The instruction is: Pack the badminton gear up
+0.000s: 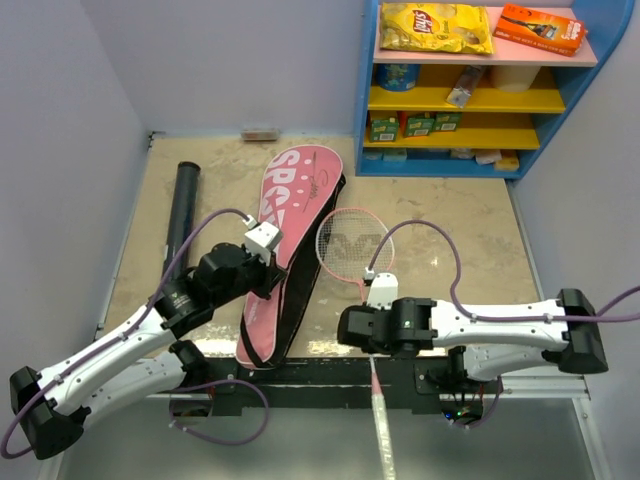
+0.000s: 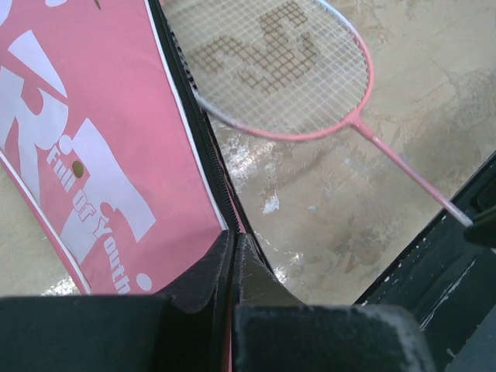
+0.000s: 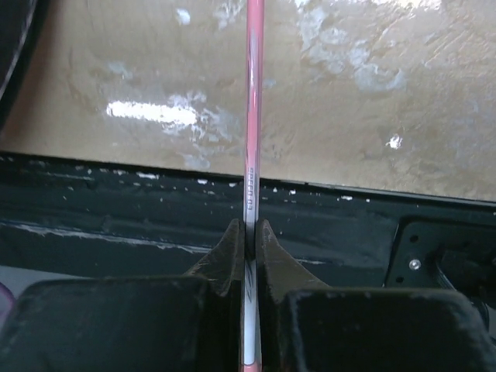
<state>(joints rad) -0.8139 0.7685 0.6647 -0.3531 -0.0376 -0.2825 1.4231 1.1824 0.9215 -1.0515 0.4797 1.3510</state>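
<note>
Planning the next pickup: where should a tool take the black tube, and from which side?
Mid-length, from straight above, closing across its narrow width. The tube lies flat, running near to far, so its round sides are open to a top grip and its middle should balance.

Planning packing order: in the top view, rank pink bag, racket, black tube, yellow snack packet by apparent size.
1. pink bag
2. racket, as long but thin
3. black tube and yellow snack packet: alike; packet sits up on the shelf, so unranked.
</note>
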